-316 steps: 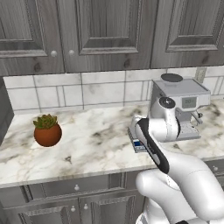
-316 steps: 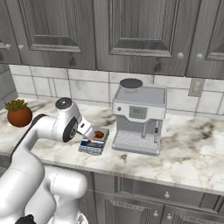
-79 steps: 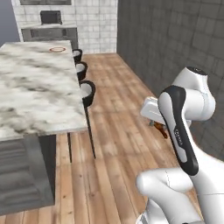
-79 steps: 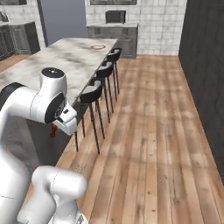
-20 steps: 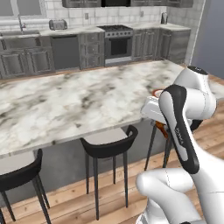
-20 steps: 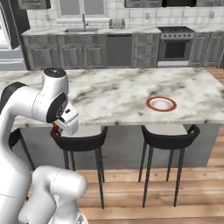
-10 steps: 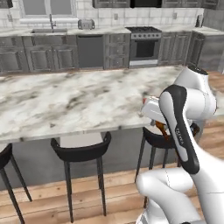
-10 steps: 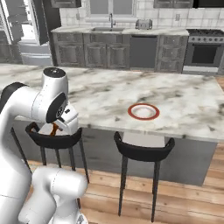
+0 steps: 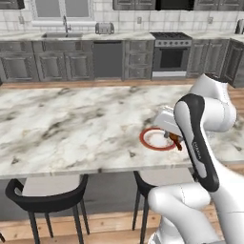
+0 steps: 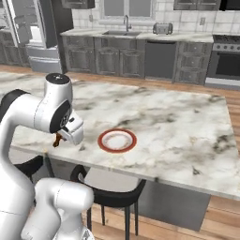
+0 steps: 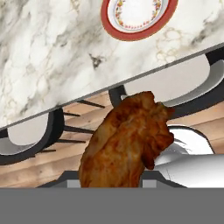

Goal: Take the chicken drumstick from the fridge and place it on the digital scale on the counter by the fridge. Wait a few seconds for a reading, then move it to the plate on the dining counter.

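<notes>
We are at the last leg of the job: the drumstick (image 11: 127,140) is out of the fridge (image 10: 33,35), which stands well ahead of us across the kitchen, and we judge the weighing to be over since the scale is nowhere near and we now face the dining counter (image 9: 71,128). Our gripper (image 10: 60,137) carries the meat with the jaws pinching it near its lower end; in the hand view the brown lump rises from between the fingertips, which show on either side of it, and in the left base view a bit of it peeks out beside the arm (image 9: 176,141). We hold it at the near edge of the counter, above the stools (image 11: 26,140), not yet over the marble. The plate (image 10: 117,140) lies on the counter just ahead, bare, with its red rim fully visible. What is left, as we judge it: reach forward until the drumstick hangs over the plate, lower it, let go, and draw the arm back. The reach is short, yet the meat must clear the counter's edge on the way.
</notes>
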